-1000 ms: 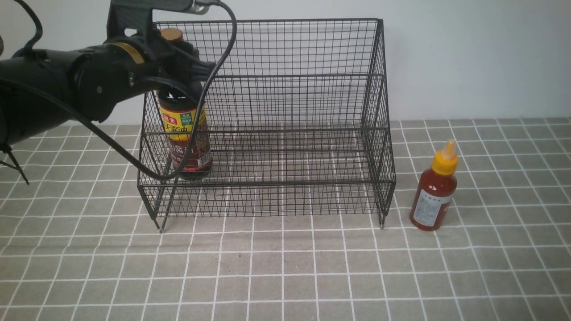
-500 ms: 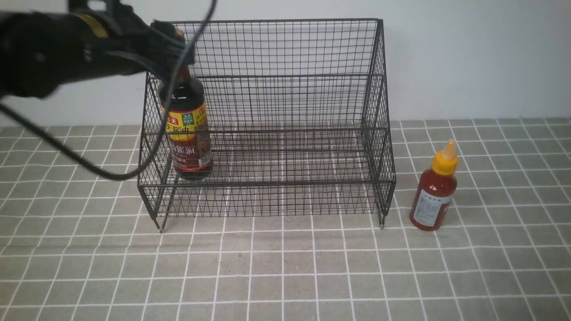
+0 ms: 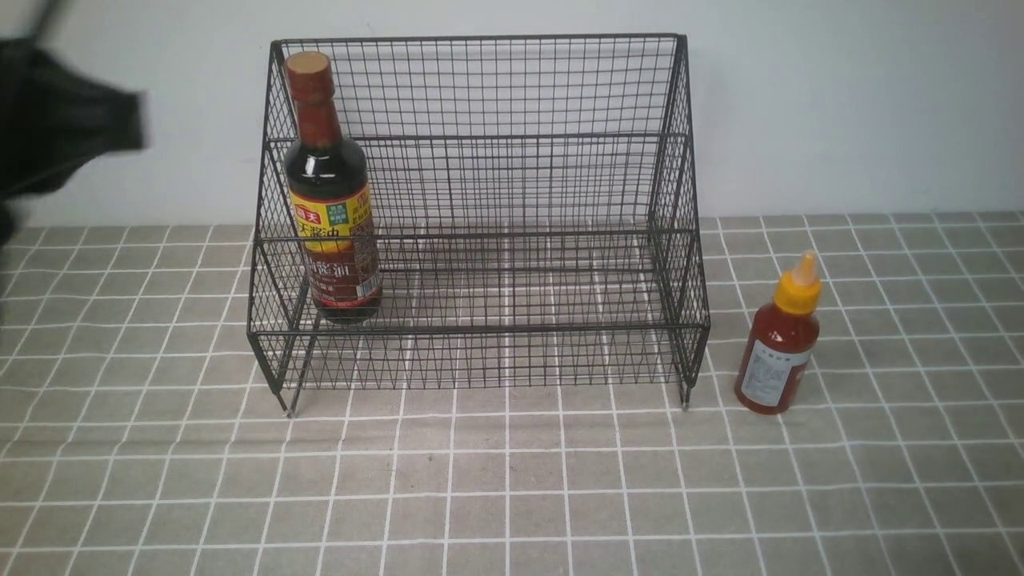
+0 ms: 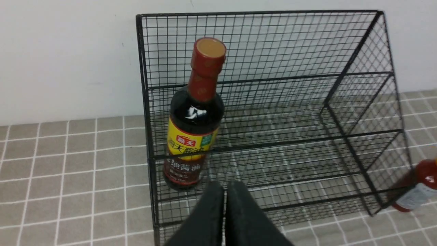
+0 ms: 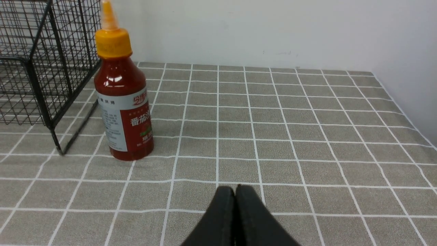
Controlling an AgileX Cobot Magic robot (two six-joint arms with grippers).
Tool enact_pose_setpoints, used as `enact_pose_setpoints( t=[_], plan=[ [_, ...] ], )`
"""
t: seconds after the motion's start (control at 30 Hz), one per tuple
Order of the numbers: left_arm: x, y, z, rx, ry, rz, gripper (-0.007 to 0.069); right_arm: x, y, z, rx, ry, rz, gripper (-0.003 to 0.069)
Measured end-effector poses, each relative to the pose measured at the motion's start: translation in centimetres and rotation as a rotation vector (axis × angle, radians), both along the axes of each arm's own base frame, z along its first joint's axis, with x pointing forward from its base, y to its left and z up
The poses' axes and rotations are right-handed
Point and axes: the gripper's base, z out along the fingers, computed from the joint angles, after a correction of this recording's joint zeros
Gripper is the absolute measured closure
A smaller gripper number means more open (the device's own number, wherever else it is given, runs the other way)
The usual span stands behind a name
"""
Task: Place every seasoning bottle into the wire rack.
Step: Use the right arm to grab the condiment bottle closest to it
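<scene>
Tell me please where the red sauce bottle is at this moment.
In the front view, the red sauce bottle stands upright on the tiled surface, just to the right of the wire rack, outside it.

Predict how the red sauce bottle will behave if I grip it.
The red sauce bottle looks filled, so probably heavy for its size. Its smooth, rounded body may slip. The tapering nozzle probably offers a poor hold.

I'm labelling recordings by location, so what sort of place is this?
Probably a robot test bench rather than a home kitchen: a grid-lined surface, a plain pale wall, and a robot arm beside the wire rack.
</scene>
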Motion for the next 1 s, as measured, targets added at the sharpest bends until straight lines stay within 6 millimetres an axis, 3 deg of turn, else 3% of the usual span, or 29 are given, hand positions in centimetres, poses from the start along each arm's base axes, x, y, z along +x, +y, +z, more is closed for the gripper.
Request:
enact_pose_setpoints(
  t=[0.17,0.33,0.53,0.67,0.83,1.0],
  plan=[
    [-5.1,1.2,0.0,-0.032,-0.091,-0.002,0.0631,0.0,0.0,0.0,0.000,0.000,0.000,0.0672],
    [-8.5,2.0,0.5,-0.051,-0.165,-0.004,0.0631,0.0,0.0,0.0,0.000,0.000,0.000,0.0672],
    [-10.9,2.6,0.3,-0.022,-0.173,-0.005,0.0631,0.0,0.0,0.0,0.000,0.000,0.000,0.0672],
    [-11.2,2.8,0.0,0.023,-0.157,-0.004,0.0631,0.0,0.0,0.0,0.000,0.000,0.000,0.0672],
    [-11.4,3.1,-2.9,0.066,-0.198,0.017,0.0631,0.0,0.0,0.0,0.000,0.000,0.000,0.0672],
    [-11.9,3.6,-9.4,0.106,-0.296,0.092,0.0631,0.0,0.0,0.0,0.000,0.000,0.000,0.0672]
  ],
)
